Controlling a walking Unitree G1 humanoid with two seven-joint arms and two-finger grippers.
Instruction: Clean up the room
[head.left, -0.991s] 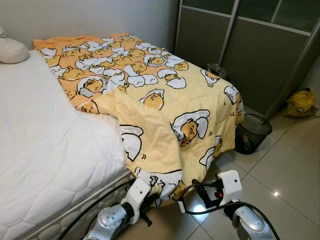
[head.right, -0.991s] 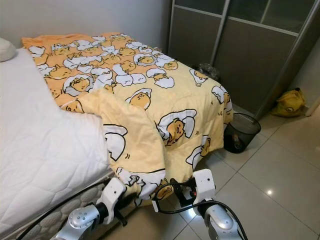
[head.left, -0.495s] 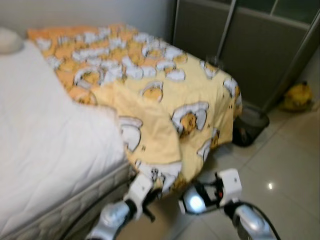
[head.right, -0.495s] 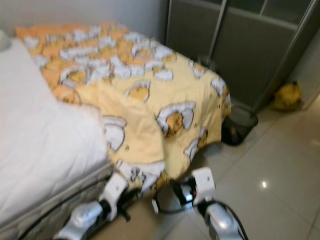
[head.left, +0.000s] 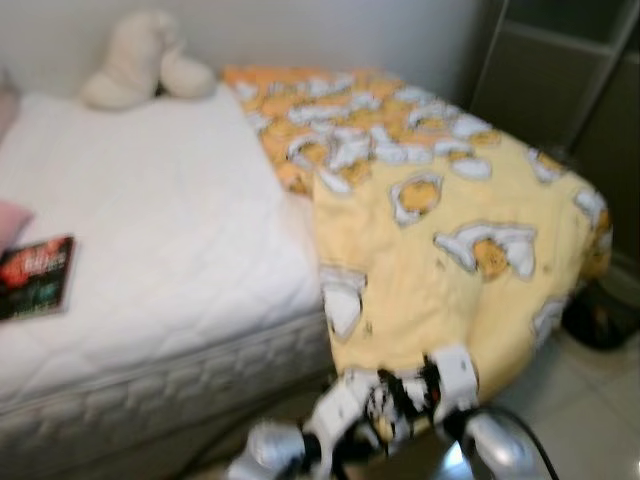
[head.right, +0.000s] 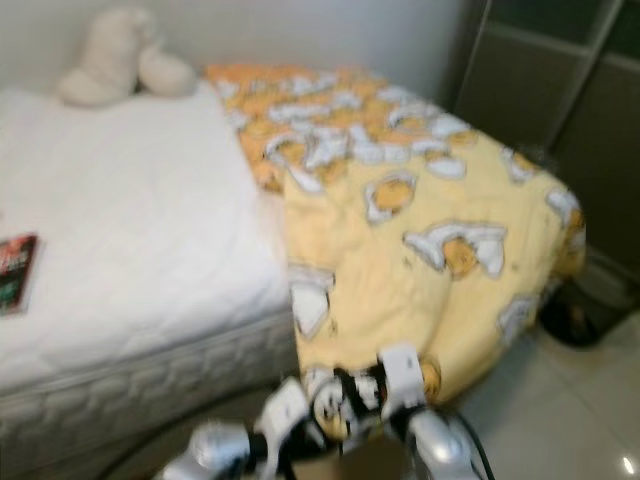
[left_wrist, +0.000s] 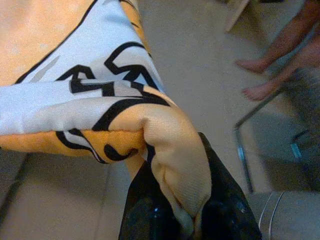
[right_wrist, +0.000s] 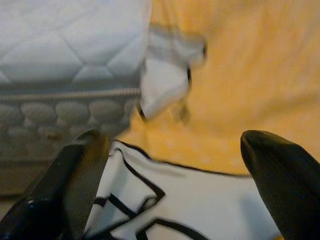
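Blanket (left_wrist: 100, 95) corner sits pinched between the left gripper (left_wrist: 187, 210) fingers, clearest at the wrist. The right gripper (right_wrist: 175, 165) gapes apart, the blanket's hanging edge apparently just ahead, blurred.

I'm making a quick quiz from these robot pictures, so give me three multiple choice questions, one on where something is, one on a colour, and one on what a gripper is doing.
1. Where does the book lie?
A. on the white mattress
B. on the floor
C. on the blanket

2. What is the blanket's main colour?
A. blue
B. yellow
C. green

3. What is the left gripper doing?
A. hanging open
B. holding a cup
C. pinching the blanket's edge

Answers: 1 A, it rests on the bare mattress near its edge. 2 B, yellow cloth with a cartoon print. 3 C, cloth is bunched between the fingers.
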